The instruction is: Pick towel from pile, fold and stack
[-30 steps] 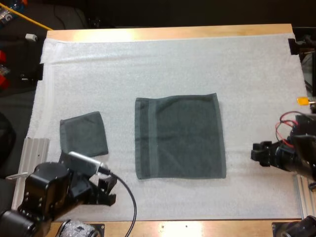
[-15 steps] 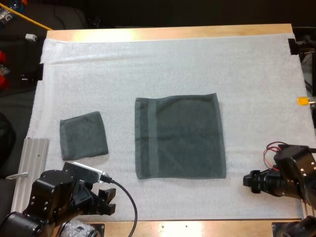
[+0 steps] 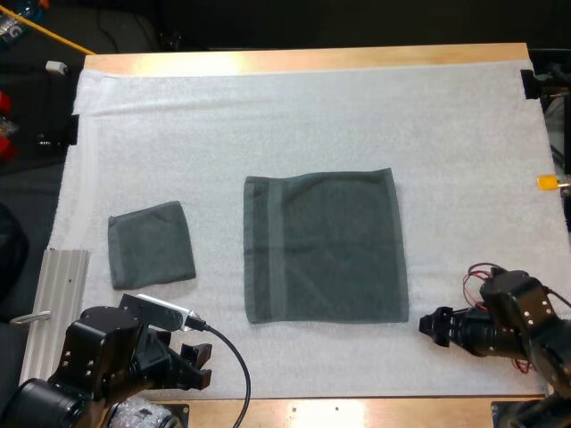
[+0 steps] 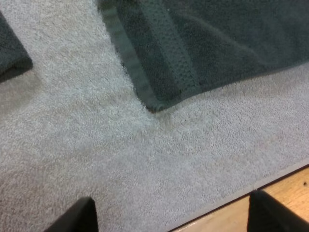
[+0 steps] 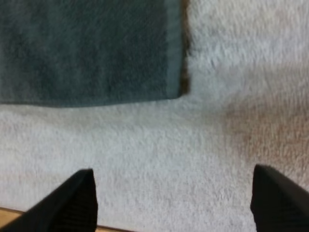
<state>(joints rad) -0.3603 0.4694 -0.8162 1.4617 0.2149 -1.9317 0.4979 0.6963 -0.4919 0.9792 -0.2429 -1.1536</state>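
Observation:
A dark grey-green towel [image 3: 325,246] lies spread flat in the middle of the white mat. A smaller folded towel [image 3: 151,243] rests to its left. My left gripper [image 3: 198,366] hovers high near the mat's front edge, below the folded towel, open and holding nothing; its view looks at the spread towel's near left corner [image 4: 153,104]. My right gripper [image 3: 434,325] hovers just right of the spread towel's near right corner [image 5: 175,92], fingers [image 5: 72,203] wide apart and clear of the cloth.
The white mat [image 3: 303,116] covers most of the wooden table [image 3: 303,59]. A ribbed metal rail [image 3: 52,308] lies along the mat's left front edge. The mat's front edge and bare wood [image 4: 285,193] run close by the left gripper.
My right gripper has moved toward the front and left, closing on the spread towel's near right corner. My left gripper has drawn back slightly toward the front edge. The towels have not moved.

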